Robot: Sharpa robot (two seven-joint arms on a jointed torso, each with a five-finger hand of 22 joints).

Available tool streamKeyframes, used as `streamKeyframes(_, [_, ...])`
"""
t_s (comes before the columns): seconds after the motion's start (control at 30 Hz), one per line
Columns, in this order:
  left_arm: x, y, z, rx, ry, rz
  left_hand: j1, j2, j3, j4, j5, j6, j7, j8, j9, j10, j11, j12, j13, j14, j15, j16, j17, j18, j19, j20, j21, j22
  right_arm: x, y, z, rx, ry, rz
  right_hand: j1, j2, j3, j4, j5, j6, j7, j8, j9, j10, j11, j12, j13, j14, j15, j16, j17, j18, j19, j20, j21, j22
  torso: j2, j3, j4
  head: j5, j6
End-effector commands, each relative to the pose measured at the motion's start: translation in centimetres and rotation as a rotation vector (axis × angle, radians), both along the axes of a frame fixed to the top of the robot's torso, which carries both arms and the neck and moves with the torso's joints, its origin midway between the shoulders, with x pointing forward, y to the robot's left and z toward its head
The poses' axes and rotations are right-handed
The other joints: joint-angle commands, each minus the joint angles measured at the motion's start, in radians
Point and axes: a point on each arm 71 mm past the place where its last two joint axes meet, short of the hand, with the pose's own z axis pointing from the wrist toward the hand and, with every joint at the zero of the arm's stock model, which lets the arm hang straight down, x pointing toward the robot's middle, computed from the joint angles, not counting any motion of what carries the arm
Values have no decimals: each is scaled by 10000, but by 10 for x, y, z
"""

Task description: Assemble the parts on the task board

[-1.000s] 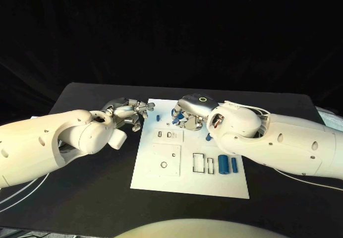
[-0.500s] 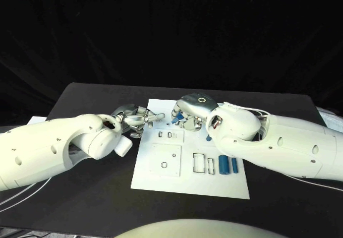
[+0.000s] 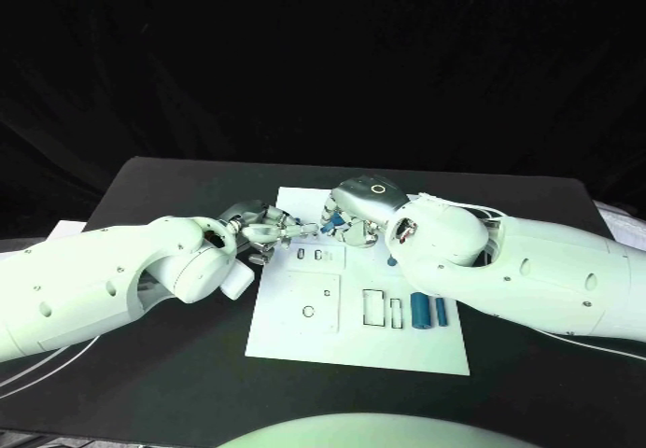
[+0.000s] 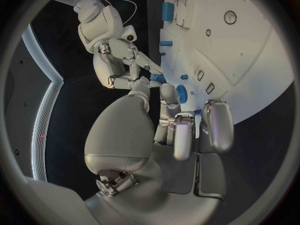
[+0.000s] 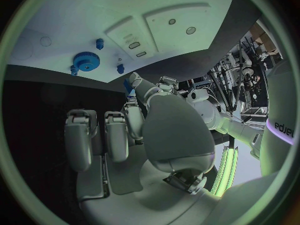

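Observation:
The white task board (image 3: 307, 329) lies mid-table. Over its far end my two hands meet. My right hand (image 3: 353, 215) pinches a small blue part (image 3: 328, 222) in its fingertips; the left wrist view shows that part (image 4: 157, 78) right at the tip of my left thumb. My left hand (image 3: 270, 231) reaches in from the board's left edge, thumb stretched forward and touching the part. Whether the left hand grips it is unclear. A blue gear (image 5: 85, 61) and small blue pegs (image 5: 99, 43) stand on the board (image 5: 62, 15) close by.
Two blue cylinders (image 3: 421, 308) lie by the rectangular slots (image 3: 374, 306) near the board's right edge. A raised square plate with a round hole (image 3: 308, 310) occupies the board's middle left. Black table (image 3: 161, 373) surrounds the board.
My left hand has moved right, onto the board's far end, until its thumb tip meets my right hand. The right hand has stayed in place with the blue part.

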Motion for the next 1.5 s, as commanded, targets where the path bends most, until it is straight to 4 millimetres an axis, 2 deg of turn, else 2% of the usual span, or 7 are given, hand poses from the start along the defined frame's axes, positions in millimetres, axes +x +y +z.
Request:
streamKeyframes(0.03, [-1,-3,0,225,12,-163,112,16,-72,5,-44,75,16,63,-13,91,-12,84,32,1036,-86,30,2635,-135,69,-9,43,29,-1,1,1,98,-100,48,-105,45,1,56,0,62,-35,38,308,67,-20,53,205,889,-60,62,1831,-93,406,-82,62,1459,-5,-5,13,9,-12])
streamKeyframes(0.53, [-1,-5,-1,368,72,-172,547,273,-224,-99,18,93,-30,119,-34,125,-58,133,89,1036,-125,30,2635,-143,73,-48,88,92,-5,3,3,325,-174,162,-109,52,2,61,6,59,-39,38,309,68,-24,49,204,885,-62,50,1812,-97,413,-84,69,1472,-1,-3,14,5,-48])
streamKeyframes(0.97, [0,-4,-2,453,55,-104,520,376,-303,-31,30,111,-30,135,-45,169,-58,189,158,1036,-129,30,2635,-144,70,-54,94,103,-9,5,4,411,-175,310,-111,57,4,63,19,56,-42,38,309,71,-27,53,208,888,-64,58,1824,-117,460,-86,114,1557,-4,-7,3,23,-63])
streamKeyframes(1.27, [0,-4,-2,478,96,-108,491,413,-349,9,32,124,-35,145,-48,192,-61,211,181,1036,-131,30,2635,-144,68,-56,95,105,-11,5,5,487,-201,371,-111,57,4,63,19,56,-42,38,309,71,-27,53,208,888,-64,58,1824,-117,460,-86,114,1557,-5,-8,18,4,-80])
streamKeyframes(1.5, [1,-3,-2,516,149,-122,825,596,-335,-92,138,135,-87,161,-74,221,-107,226,211,1036,-163,30,2635,-145,66,-80,112,135,-13,6,7,725,-341,431,-100,65,14,57,45,53,-49,39,311,73,-34,54,213,887,-70,55,1821,-123,477,-90,129,1585,-4,-6,16,18,-91])
